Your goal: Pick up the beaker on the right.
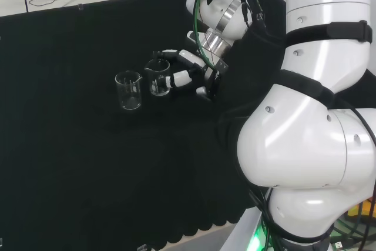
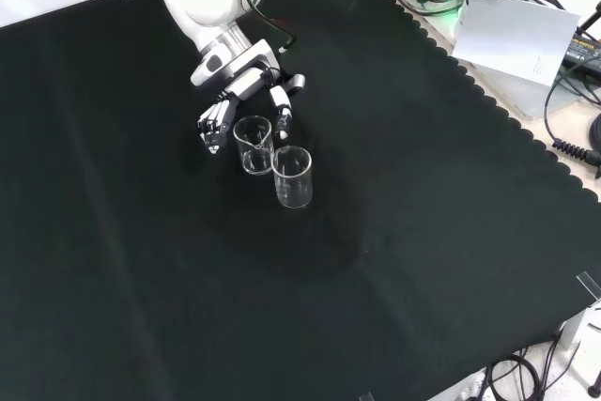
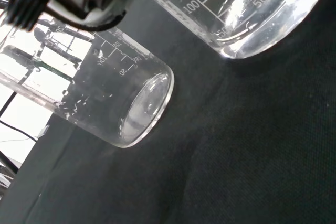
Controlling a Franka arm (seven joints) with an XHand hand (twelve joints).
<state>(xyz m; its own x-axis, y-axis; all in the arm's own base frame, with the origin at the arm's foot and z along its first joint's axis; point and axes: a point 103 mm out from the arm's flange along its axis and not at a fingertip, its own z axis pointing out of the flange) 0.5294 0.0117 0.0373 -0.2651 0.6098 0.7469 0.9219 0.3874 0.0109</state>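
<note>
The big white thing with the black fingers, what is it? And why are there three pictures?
That big white thing is a robot arm. At its end it has a black and white hand with fingers and a thumb, a bit like yours.

Three cameras took the three pictures at the same moment. One sits behind and above the arm and looks over it. One sits in front and looks down on the bench. One rides on the wrist, so everything looks huge and close there.

The bench is covered with a black cloth. On it stand two clear glass beakers, side by side. The hand has reached the nearer beaker, with fingers on one side and the thumb on the other. The beaker is not lifted yet. The other beaker stands free.
</note>
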